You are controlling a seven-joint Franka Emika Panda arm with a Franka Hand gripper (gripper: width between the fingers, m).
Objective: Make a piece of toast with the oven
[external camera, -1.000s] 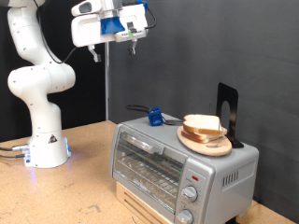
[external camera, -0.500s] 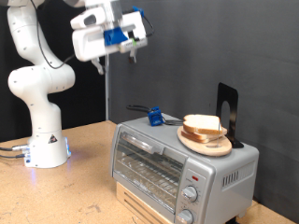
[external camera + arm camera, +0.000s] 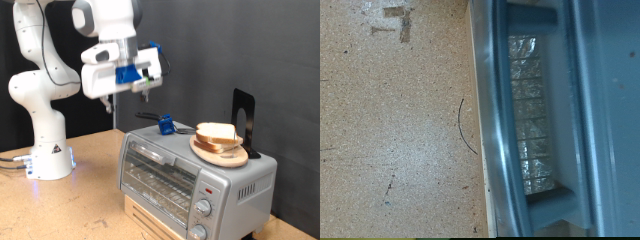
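Observation:
The silver oven (image 3: 168,172) stands at the exterior view's lower right with its glass door closed. Two round knobs and a red light sit at its front right. On its top rests a round wooden plate (image 3: 226,155) carrying stacked bread slices (image 3: 217,132). No separate piece of toast shows apart from that stack. My gripper (image 3: 148,88) hangs in the air above and to the left of the oven, with nothing seen between its fingers. The wrist view looks down past the oven's glass door (image 3: 532,110) onto the wooden table (image 3: 390,120); no fingers appear in it.
A blue-and-black tool (image 3: 164,125) lies on the oven top at the back. A black stand (image 3: 243,120) rises behind the plate. The oven sits on a light wooden box (image 3: 150,215). The arm's white base (image 3: 48,160) is at the left.
The hand has come down, from near the top of the exterior view to a little above the oven's back left corner. Bread, plate and oven have not moved.

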